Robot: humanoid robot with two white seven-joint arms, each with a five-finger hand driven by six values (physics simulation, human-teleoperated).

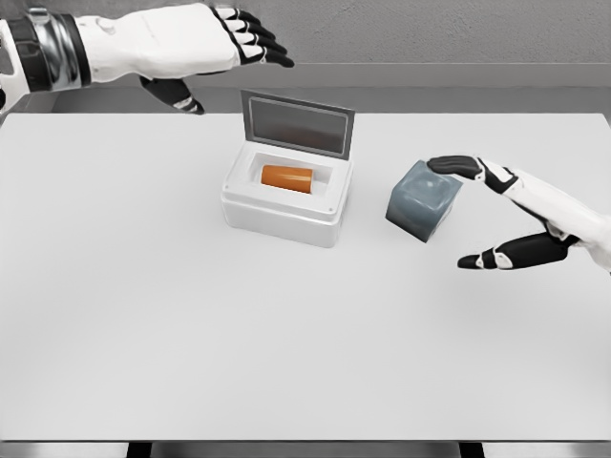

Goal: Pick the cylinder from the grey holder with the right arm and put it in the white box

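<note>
Left hand (pixel 191 48): hovers over far-left of table (pixel 143 334), fingers extended and relaxed, grasping nothing. Idle, well apart from work area.

White box (pixel 286 196): centre of table, lid (pixel 298 122) hinged up at far side. Orange cylinder (pixel 287 177) lies on its side inside the box cavity, long axis approx. left-right. Judged seated, not propped on rim.

Grey holder (pixel 423 200): just right of box, tilted, one corner lifted off level. No cylinder visible in it.

Right hand (pixel 506 215): right of holder, released; fingers spread, upper fingertip at or touching holder's top right edge, thumb low and clear. Contact vs. near miss cannot be told.

Step in hand: placement appears complete; hand is at retreat stage.

Next move calls for: withdraw right hand to the right w/o dragging holder further. Risk: holder tips or nudges box. Lid closing not req'd by task.
</note>
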